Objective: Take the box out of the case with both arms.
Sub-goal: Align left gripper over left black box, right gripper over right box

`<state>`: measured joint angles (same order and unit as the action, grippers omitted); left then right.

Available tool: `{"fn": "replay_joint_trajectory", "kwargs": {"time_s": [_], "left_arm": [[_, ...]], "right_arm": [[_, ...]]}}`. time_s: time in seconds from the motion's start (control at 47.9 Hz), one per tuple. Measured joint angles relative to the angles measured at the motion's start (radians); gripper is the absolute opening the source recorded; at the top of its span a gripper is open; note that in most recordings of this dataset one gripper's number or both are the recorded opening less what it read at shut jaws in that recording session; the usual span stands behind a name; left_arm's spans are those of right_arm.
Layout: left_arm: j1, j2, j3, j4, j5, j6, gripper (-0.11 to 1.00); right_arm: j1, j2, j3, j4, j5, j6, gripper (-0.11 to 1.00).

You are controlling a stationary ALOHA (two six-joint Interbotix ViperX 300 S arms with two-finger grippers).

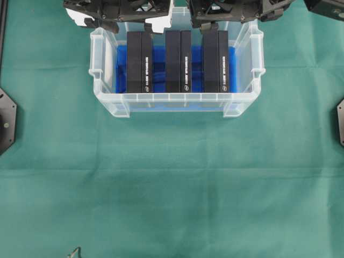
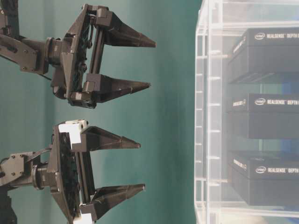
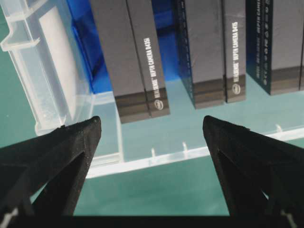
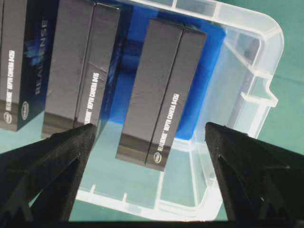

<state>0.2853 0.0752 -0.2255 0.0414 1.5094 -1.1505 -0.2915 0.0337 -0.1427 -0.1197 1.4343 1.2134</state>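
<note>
Three black boxes stand on edge in a row inside the case [image 1: 107,105], a clear plastic bin with a rimmed edge and a blue liner [image 1: 121,70] at its bottom, set on the green-covered bench [image 1: 172,183]. Going left to right in the overhead view: the left box [image 1: 140,62], the middle box [image 1: 178,61] and the right box [image 1: 215,61], each apart from its neighbour with blue showing between them. White lettering runs along their upper edges.

Over the far rim of the case, at the top of that view, the left hand [image 1: 121,21], with white pads, hangs near the left box, and the right hand [image 1: 236,13] hangs near the right box. From table level both hands are clear of the case wall, fingers pointing at it.

Each hand is spread wide with nothing between its fingers. The left wrist camera frames the left box [image 3: 133,57] between its dark fingertips [image 3: 76,142]; the right wrist camera frames the right box [image 4: 161,90] between its own [image 4: 61,152].
</note>
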Motion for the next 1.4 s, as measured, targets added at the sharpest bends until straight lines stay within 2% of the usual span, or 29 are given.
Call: {"fn": "replay_joint_trajectory", "kwargs": {"time_s": [1.399], "left_arm": [[0.000, 0.023, 0.000, 0.012, 0.000, 0.005, 0.92]], "right_arm": [[0.002, 0.011, 0.000, 0.003, -0.020, 0.000, 0.95]]}}
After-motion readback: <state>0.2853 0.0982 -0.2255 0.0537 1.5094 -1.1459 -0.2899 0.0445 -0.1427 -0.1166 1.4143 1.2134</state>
